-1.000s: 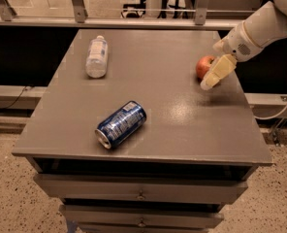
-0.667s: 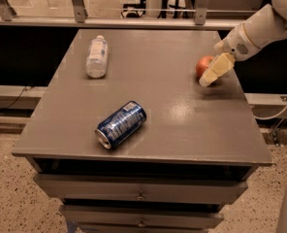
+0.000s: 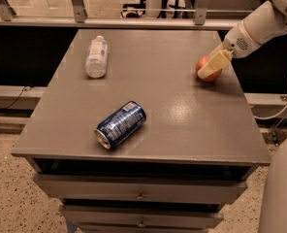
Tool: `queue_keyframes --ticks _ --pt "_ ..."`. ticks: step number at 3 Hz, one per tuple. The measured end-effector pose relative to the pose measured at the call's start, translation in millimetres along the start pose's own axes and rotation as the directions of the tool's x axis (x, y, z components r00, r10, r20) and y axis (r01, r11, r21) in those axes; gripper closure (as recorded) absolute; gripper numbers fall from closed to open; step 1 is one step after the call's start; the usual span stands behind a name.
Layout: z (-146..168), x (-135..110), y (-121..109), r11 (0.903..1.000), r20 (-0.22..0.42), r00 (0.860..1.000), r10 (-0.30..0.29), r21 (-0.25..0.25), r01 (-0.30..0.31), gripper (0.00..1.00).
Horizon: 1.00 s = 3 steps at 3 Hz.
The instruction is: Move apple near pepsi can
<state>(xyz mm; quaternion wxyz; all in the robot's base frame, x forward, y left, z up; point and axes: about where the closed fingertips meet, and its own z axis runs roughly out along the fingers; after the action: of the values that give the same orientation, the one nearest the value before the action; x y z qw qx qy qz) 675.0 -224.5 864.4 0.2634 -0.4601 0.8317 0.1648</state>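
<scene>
Camera view: arm (image 3: 260, 25) slopes down-left from the upper right, with the tool (image 3: 212, 66) at the apple (image 3: 214, 77) near the tabletop's (image 3: 172, 110) far right edge. Tool overlaps the apple's front; can't tell its opening or whether it grips. Pepsi can (image 3: 120, 124) lies on its side front-centre, well apart from the apple. Bottle (image 3: 96, 57) lies far left.

Nothing legible out there. The pepsi can (image 3: 120, 124) lay on its side on the tabletop (image 3: 182, 115), its white and light-blue markings too small to make out as letters. The clear bottle (image 3: 96, 56) carried a pale, unreadable label. The claw (image 3: 212, 66) sat at the apple (image 3: 202, 67) near the right edge, with no readable print on it.
</scene>
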Motion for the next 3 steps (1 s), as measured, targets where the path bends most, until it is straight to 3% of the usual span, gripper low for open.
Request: queue_keyframes --ticks 1,2,3 --pt "-9 9 6 0.9993 -0.019 0.999 0.035 -0.016 -0.035 0.61" --pt "-26 -2 29 0.9981 0.003 1.000 0.015 -0.061 -0.015 0.85" --pt "-40 -29 79 0.9846 0.053 0.997 -0.049 -0.165 0.057 1.00"
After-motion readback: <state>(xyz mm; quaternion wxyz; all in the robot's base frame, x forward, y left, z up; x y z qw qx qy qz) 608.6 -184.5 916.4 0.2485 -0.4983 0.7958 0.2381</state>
